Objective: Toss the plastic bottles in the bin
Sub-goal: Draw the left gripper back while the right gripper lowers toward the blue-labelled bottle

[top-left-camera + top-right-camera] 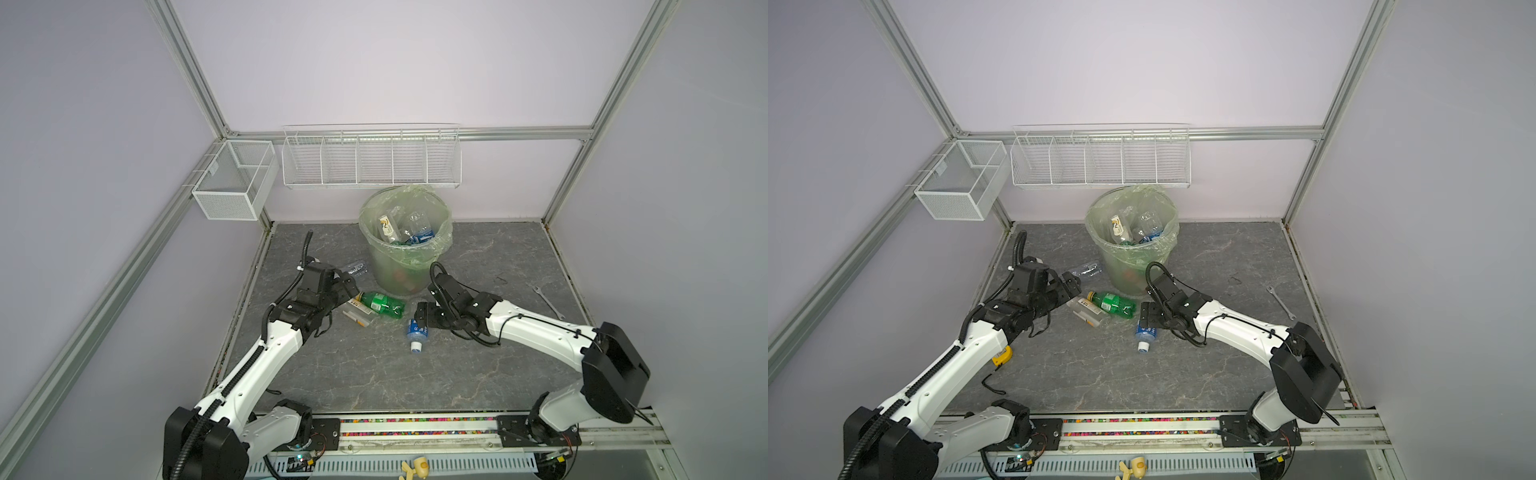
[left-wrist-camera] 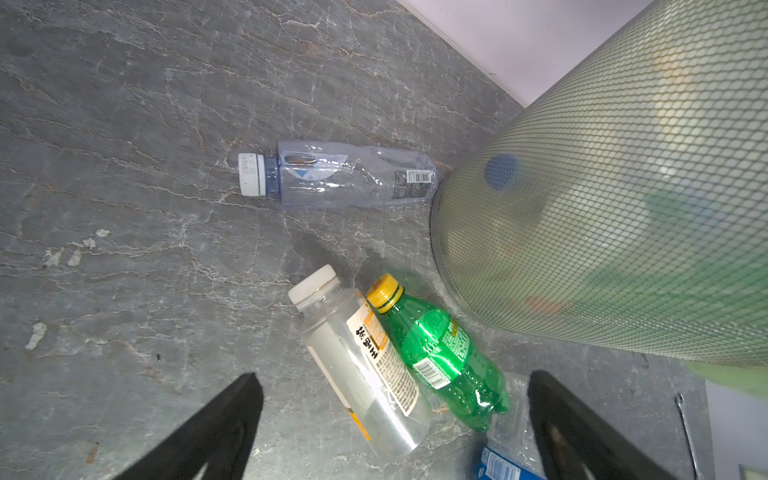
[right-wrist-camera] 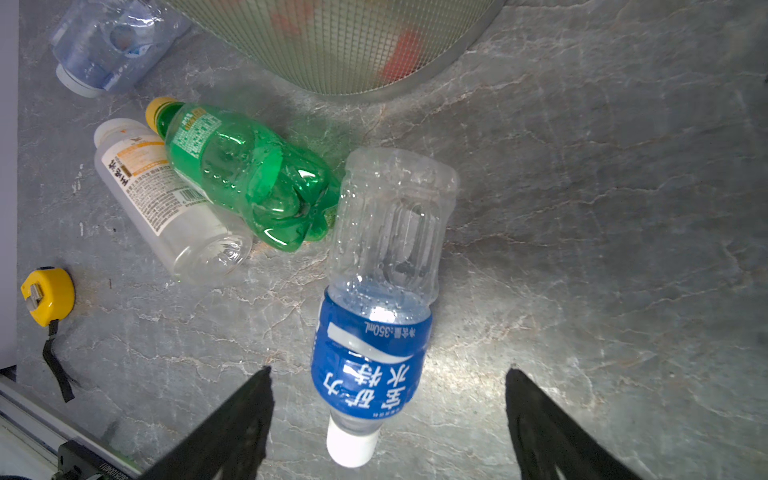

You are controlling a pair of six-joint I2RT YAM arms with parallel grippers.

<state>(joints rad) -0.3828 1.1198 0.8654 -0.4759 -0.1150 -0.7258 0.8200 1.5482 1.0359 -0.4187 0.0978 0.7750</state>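
Just at 6 o'clock of the wide-open right gripper (image 1: 421, 318) lies the blue-label bottle (image 1: 417, 331); green bottle (image 1: 381, 304) at its 10 o'clock, bin (image 1: 395, 270) at 12. Left gripper (image 2: 393, 375) wide too.

The bin (image 2: 623, 208) looms blurred in the left wrist view, contents just red and blue smudges. Blue-label bottle (image 2: 503, 465) there, cut off at the edge. Dark speck (image 1: 500, 280) near the bin in a top view: too small to name.
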